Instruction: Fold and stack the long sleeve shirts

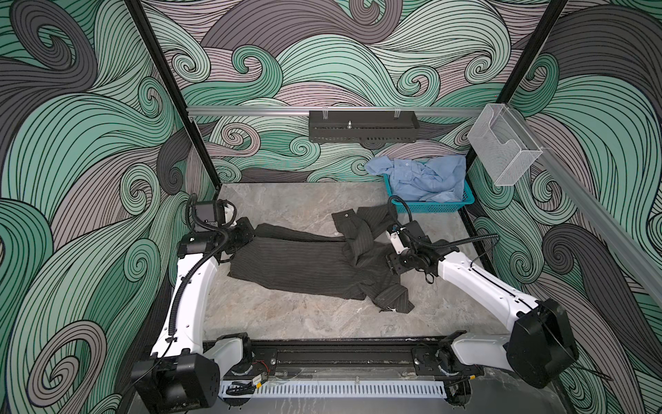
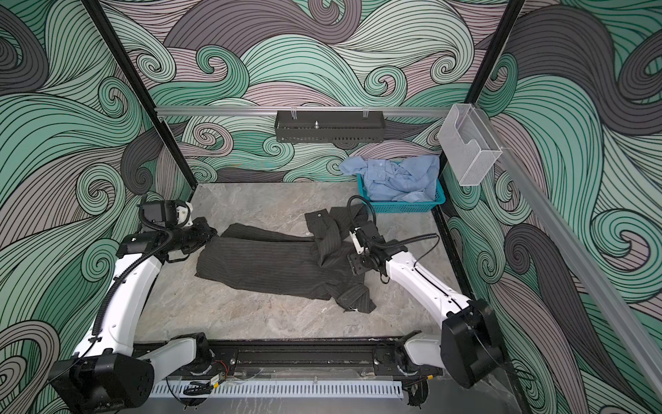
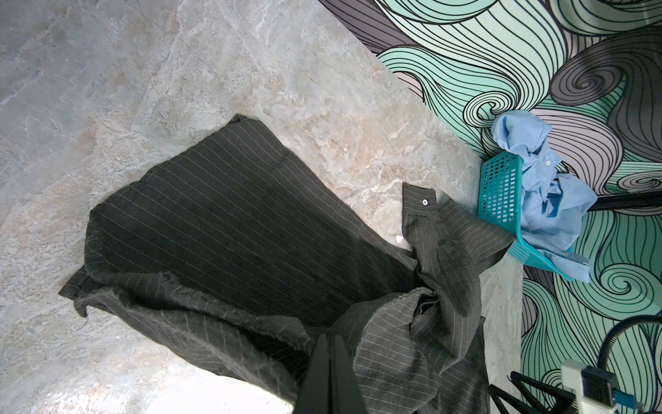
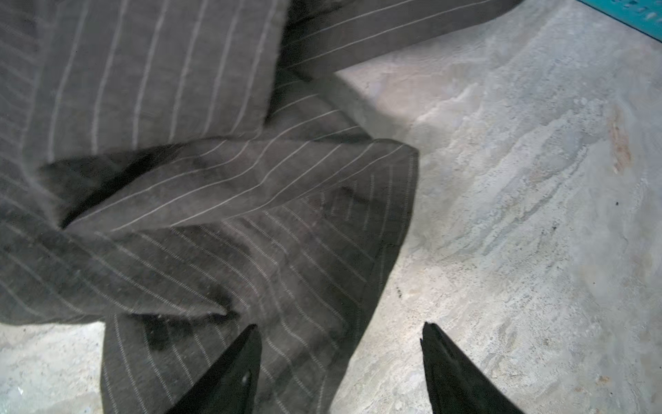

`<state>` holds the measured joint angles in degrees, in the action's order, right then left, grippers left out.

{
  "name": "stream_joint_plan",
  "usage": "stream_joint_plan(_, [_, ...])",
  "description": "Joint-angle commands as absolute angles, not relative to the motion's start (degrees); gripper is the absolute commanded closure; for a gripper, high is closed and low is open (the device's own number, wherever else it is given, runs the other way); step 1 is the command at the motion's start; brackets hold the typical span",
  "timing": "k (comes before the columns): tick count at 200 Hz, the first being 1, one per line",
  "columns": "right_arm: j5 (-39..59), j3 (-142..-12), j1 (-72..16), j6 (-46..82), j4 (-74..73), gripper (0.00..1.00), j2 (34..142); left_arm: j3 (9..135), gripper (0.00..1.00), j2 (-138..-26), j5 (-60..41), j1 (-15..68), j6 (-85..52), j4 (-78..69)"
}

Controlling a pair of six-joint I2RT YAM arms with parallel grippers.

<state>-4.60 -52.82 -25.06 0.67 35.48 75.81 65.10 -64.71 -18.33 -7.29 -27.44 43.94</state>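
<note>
We see the dark charcoal pinstriped cloth shirt (image 1: 304, 265) (image 2: 272, 265) lying spread on the grey marbled table (image 1: 286, 312), on the side of the teal plastic mesh basket (image 1: 430, 207) (image 2: 401, 207) that faces the arms' base rail. Its bunched end, with a cuff and a white button, lies close to the basket; we cannot tell whether the cloth touches the basket wall. Its flatter end stretches well away from the basket. The plain light blue cloth shirt (image 1: 422, 175) (image 2: 394, 175) sits crumpled inside the basket, and part of it hangs over the rim on the side towards the patterned back wall. The left claw (image 3: 327, 338) is at the dark shirt's end farthest from the basket. In its wrist view its two black fingers (image 3: 318, 376) are pressed together, and the hem of the dark shirt (image 3: 229, 215) gathers up to their tips, so we read it as clamped on that cloth. The right claw (image 4: 340, 326) is at the bunched end near the basket. Its jaws stand wide apart and grip nothing: one finger (image 4: 233, 372) is over a striped fold of the dark shirt (image 4: 179, 179) and its partner is over bare table (image 4: 519, 215), with the cloth's edge running between them.
</note>
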Motion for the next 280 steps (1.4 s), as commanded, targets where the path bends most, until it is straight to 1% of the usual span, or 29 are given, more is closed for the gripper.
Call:
stream_joint_plan(1, [1.27,-56.91,-21.36,0.94,34.54,0.28,80.65,66.18,1.0,-65.12,-17.33,-6.94,-27.33,43.0])
stream_joint_plan(36, [8.17,-63.34,-16.48,0.35,33.49,0.29,91.08,66.71,1.0,-65.35,-17.21,-6.94,-27.38,43.11])
stream_joint_plan(71, [14.0,-67.57,-13.48,0.62,31.02,0.3,97.94,67.06,1.0,-65.3,-16.79,-6.94,-27.1,43.49])
stream_joint_plan(94, [18.1,-68.9,-12.93,-0.18,30.07,0.33,100.9,67.32,1.0,-65.22,-16.63,-6.94,-26.99,43.51])
stream_joint_plan(105, [20.36,-69.12,-12.87,-0.66,29.94,0.36,101.4,67.41,1.0,-65.2,-16.54,-6.94,-26.92,43.59])
stream_joint_plan(125, [23.36,-68.39,-12.96,-1.35,30.12,0.48,101.05,67.65,1.0,-65.35,-16.35,-6.99,-26.68,43.78])
stream_joint_plan(149, [24.09,-66.62,-12.87,-2.67,31.63,0.55,99.33,67.81,1.0,-65.48,-16.11,-7.14,-26.65,43.95])
stream_joint_plan(158, [23.97,-65.83,-12.83,-2.9,31.89,0.62,98.57,67.76,1.0,-65.55,-16.09,-7.12,-26.64,43.78])
stream_joint_plan(166, [23.78,-65.25,-12.88,-2.9,32.25,0.65,97.65,67.72,1.0,-65.63,-16.08,-7.12,-26.77,43.69])
stream_joint_plan(172, [23.23,-64.99,-12.83,-2.97,32.75,0.63,97.08,67.76,1.0,-65.66,-16.08,-7.12,-26.84,43.68])
stream_joint_plan(183, [20.71,-64.38,-12.88,-3.2,33.19,0.49,95.69,67.76,1.0,-65.74,-16.18,-7.12,-26.89,43.63])
stream_joint_plan(203, [15.77,-62.86,-12.77,-3.56,31.72,0.36,92.57,67.76,1.0,-65.74,-16.37,-7.11,-26.89,43.6])
stream_joint_plan(212, [14.64,-62.75,-12.11,-3.13,31.25,0.32,92.03,67.67,1.0,-65.74,-16.36,-7.12,-26.9,43.59])
stream_joint_plan(225, [14.2,-62.92,-10.99,-2.51,30.87,0.3,92.37,67.68,1.0,-65.6,-16.55,-7.12,-26.98,43.51])
stream_joint_plan(244, [14.31,-63.37,-10.0,-2.15,30.7,0.31,94.45,67.65,1.0,-65.48,-16.53,-7.15,-27.0,43.5])
stream_joint_plan(280, [18.38,-63.46,-9.57,-1.59,27.92,0.35,98.74,67.46,1.0,-65.5,-16.68,-7.12,-27.12,43.42])
